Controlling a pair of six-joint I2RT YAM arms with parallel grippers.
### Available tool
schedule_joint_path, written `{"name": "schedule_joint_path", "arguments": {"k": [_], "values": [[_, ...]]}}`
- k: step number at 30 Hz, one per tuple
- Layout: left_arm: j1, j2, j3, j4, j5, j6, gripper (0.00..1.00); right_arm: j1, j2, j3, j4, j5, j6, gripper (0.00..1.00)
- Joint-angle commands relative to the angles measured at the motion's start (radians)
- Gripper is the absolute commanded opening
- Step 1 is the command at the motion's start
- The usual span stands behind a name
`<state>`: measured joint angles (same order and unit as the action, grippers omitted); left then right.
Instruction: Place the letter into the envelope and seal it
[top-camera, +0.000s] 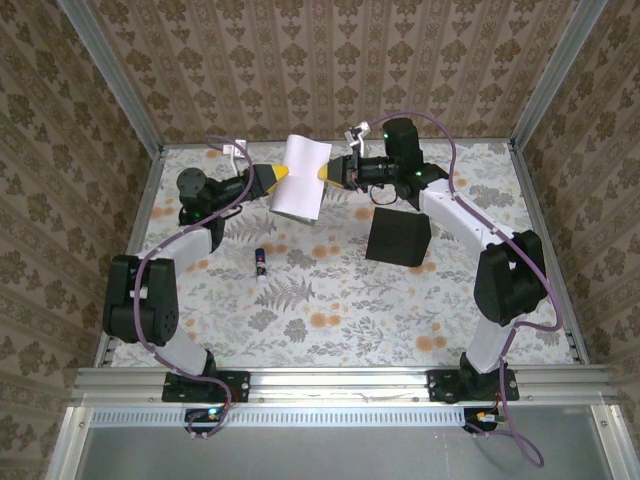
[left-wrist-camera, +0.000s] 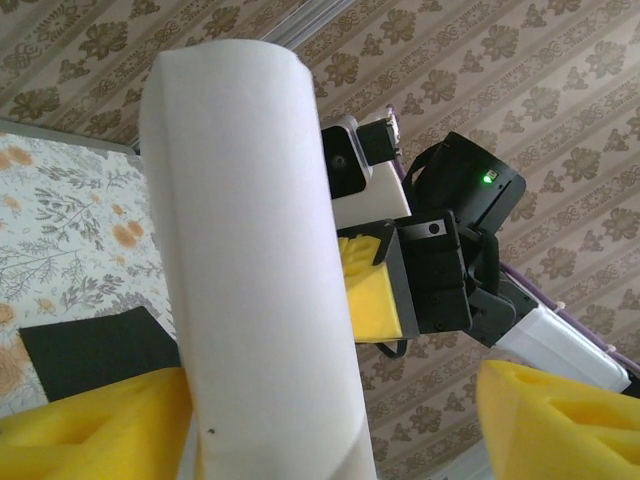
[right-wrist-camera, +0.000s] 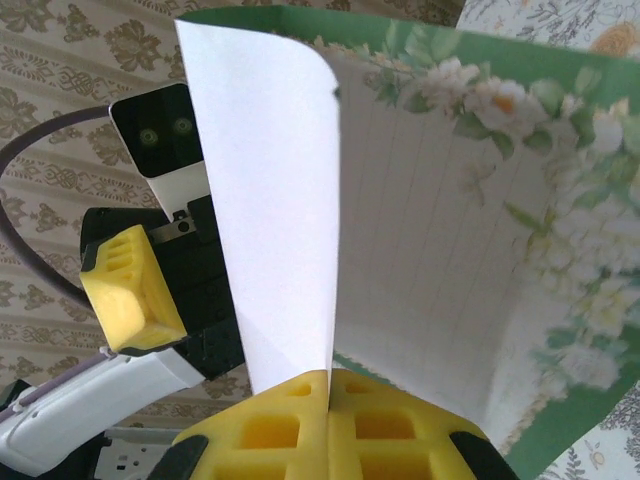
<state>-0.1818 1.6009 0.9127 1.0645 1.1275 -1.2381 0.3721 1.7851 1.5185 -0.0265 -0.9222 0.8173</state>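
Holding the letter (top-camera: 300, 178) aloft

The right claw (top-camera: 328, 172) pinches it above the floral table (top-camera: 330, 300); the left claw (top-camera: 281, 174) stands open around it. Right wrist view shows its flowered face, left wrist view its white back. The envelope (top-camera: 398, 238) lies flat; the walls (top-camera: 300, 60) are patterned.

letter (top-camera: 300, 178): white, green-bordered, curled over, aloft | envelope (top-camera: 398, 237): matte black, flat on table (top-camera: 330, 320), apart from letter

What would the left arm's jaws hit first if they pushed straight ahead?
The letter, hanging right in front of the left gripper; the right gripper holding it seems just behind, though depth is unclear.
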Motion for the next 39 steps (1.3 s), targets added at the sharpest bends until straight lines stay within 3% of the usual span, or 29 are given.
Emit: {"name": "schedule_joint_path", "arguments": {"k": [1,28,35,39], "values": [[0.0,-0.035,0.034,0.037,0.024,0.009,0.69,-0.005,-0.044,-0.005,-0.008,-0.015,-0.033,0.0],[-0.003,0.029,0.069,0.115,0.018,-0.054,0.15,-0.022,-0.085,-0.045,-0.031,0.009,-0.062,0.02],[-0.005,0.027,0.07,0.117,0.021,-0.056,0.1,-0.026,-0.085,-0.039,-0.042,0.014,-0.07,0.06],[-0.005,0.025,0.071,0.116,0.02,-0.057,0.09,-0.03,-0.094,-0.041,-0.048,0.02,-0.078,0.17]]}}
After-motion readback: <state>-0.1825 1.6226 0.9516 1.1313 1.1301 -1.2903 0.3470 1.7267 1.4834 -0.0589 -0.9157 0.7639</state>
